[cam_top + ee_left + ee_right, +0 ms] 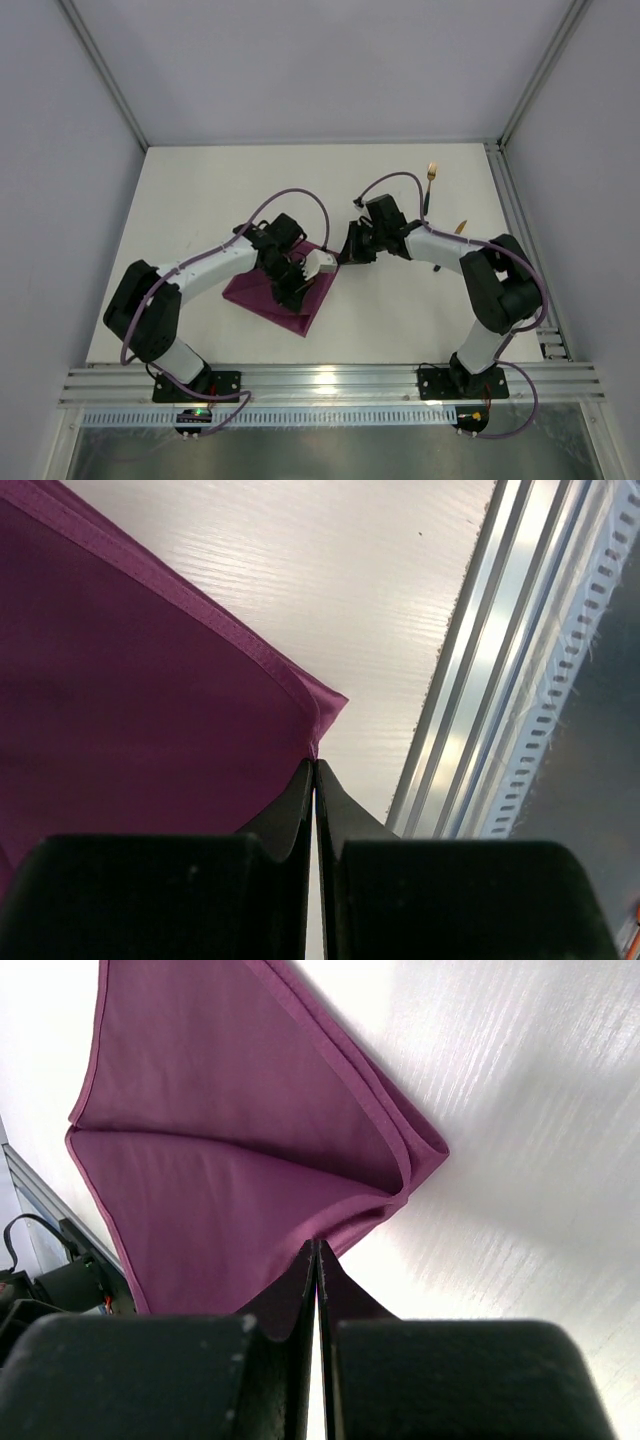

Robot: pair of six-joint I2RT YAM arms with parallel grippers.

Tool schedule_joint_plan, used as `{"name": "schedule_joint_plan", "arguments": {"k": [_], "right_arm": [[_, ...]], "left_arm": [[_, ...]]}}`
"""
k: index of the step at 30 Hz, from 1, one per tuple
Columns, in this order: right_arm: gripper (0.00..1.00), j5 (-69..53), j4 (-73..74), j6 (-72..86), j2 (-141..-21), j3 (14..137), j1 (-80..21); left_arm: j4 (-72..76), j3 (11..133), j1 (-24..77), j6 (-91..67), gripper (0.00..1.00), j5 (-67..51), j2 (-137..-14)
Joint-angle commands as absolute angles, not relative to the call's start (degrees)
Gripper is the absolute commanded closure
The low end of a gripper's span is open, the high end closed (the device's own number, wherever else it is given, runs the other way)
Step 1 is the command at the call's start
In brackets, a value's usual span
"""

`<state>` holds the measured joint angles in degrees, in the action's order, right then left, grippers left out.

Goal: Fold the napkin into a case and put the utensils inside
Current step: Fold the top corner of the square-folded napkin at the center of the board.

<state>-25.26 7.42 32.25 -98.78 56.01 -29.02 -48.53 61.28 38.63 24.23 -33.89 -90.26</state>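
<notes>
The magenta napkin (262, 296) lies folded into a rough triangle on the white table, left of centre. My left gripper (297, 283) is over its near-right part. In the left wrist view the jaws are shut (315, 764) with the napkin's (130, 700) hemmed corner pinched at their tips. My right gripper (351, 246) is at the cloth's far-right corner. It is shut (318, 1244) on a puckered edge of the napkin (220, 1150). The gold fork (430, 185) lies at the back right. A gold bit of the knife (462, 227) shows behind the right arm.
Aluminium rails run along the table's near edge (320, 380) and down its right side (520, 235). The near rail (500, 680) lies close to the napkin's corner in the left wrist view. Grey enclosure walls stand on three sides.
</notes>
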Motion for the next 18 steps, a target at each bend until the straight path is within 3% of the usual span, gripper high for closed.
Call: {"name": "schedule_joint_plan", "arguments": {"k": [1,18], "right_arm": [[0.96,-24.79,8.0,32.7,-94.75,55.37,-28.74],[0.94,-26.01,5.72,33.49,-99.75,57.48,-28.92]], "left_arm": [[-50.8,60.12,40.16,27.16,1.0,-37.53,-90.35],[-47.02,59.24,40.78,26.28,1.0,-35.16,-93.6]]}}
